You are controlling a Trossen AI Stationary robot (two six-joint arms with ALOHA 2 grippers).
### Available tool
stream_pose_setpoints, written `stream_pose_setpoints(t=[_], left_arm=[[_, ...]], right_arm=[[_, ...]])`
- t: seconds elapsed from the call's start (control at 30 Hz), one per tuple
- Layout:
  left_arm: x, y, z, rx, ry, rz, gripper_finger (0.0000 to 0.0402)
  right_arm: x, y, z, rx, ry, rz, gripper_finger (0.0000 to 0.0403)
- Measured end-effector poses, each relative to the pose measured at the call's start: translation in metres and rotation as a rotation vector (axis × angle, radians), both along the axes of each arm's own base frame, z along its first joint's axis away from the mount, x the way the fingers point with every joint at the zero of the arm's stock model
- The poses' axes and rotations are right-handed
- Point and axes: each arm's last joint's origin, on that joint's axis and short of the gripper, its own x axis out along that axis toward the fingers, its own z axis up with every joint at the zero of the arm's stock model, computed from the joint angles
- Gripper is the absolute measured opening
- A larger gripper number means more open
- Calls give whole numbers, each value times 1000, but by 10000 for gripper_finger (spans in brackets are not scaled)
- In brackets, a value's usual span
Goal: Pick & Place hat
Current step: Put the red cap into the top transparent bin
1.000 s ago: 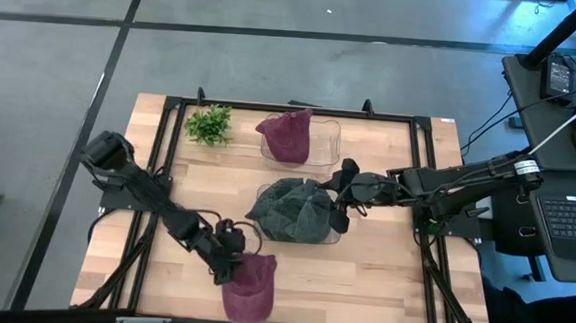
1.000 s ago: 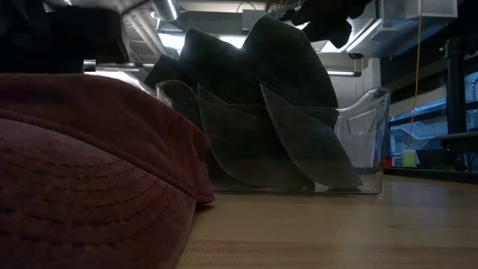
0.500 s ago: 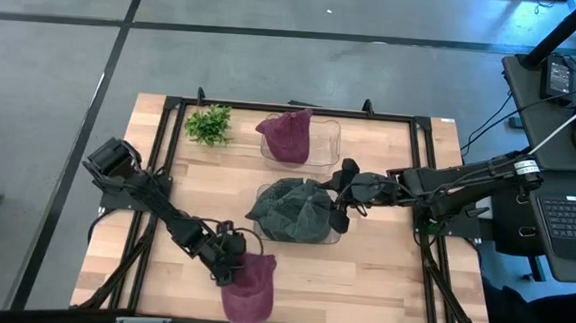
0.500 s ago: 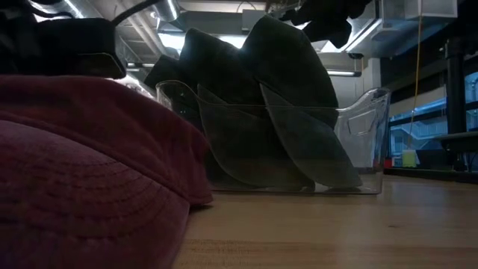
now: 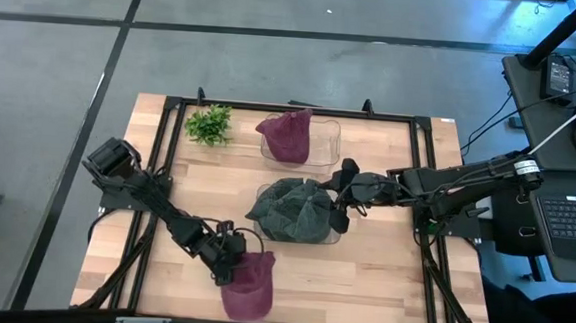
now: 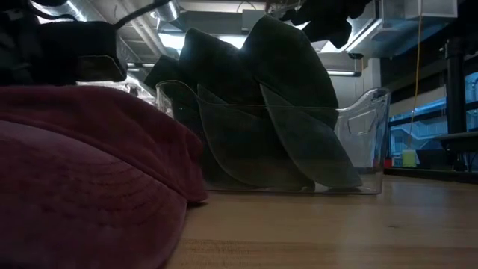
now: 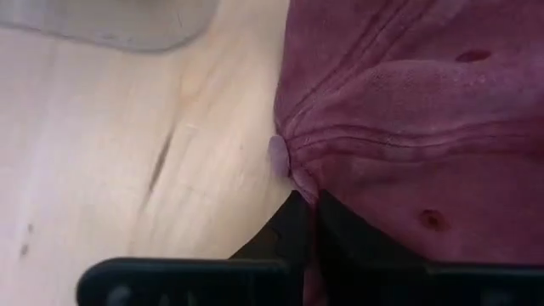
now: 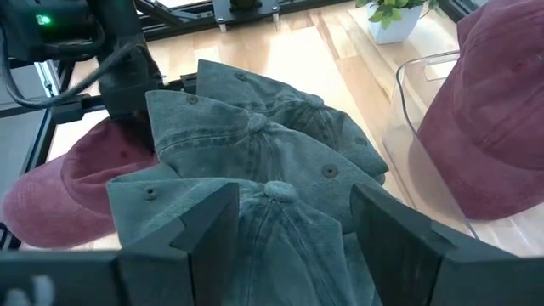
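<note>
A maroon hat [image 5: 250,289] lies on the wooden table near its front edge and fills the left of the low view [image 6: 82,179]. My left gripper [image 5: 232,262] is at its left side, shut on it. Several green hats [image 5: 295,210] are stacked in a clear bin [image 6: 366,142] at the table's middle. My right gripper [image 5: 341,200] stands open just above their right side, one finger on either side of the topmost crown [image 8: 272,191]. I cannot tell whether it touches them. My left gripper [image 7: 308,212] pinches a gathered fold of the maroon hat's crown [image 7: 299,180] between its two fingers, at the crown's left edge beside a seam. The fingers come slanting down from the table's left. The hat's underside rests on the table.
A second clear bin [image 5: 330,134] at the far side holds another maroon hat [image 5: 287,136]. A small green plant [image 5: 208,125] stands at the far left. A black frame [image 5: 171,104] runs around the table's edge. Bare wood lies at the front right.
My left gripper has moved a little toward the maroon hat and shut on its crown. The cloth has gathered there, and the hat's near part has shifted slightly on the table.
</note>
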Motion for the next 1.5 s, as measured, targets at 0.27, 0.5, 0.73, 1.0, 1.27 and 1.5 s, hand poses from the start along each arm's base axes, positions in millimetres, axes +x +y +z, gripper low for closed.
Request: stream_pose_setpoints(t=[0.27,0.5,0.73,1.0,1.27,1.5], left_arm=[[-7,9,73,-297,-23,24,6],[-21,26,168,-544,-312,22,5],[-24,61,256,-348,-700,-45,4],[-9,94,303,77,-848,-154,4],[35,127,296,312,-774,-179,3],[53,133,286,293,-739,-279,3]], right_arm=[[7,-1,12,31,-138,16,226],[13,-11,44,54,-238,146,226],[8,-18,111,-66,-351,265,226],[-2,-18,179,-183,-417,341,226],[40,-13,194,-222,-236,407,226],[66,-14,182,-204,50,428,226]])
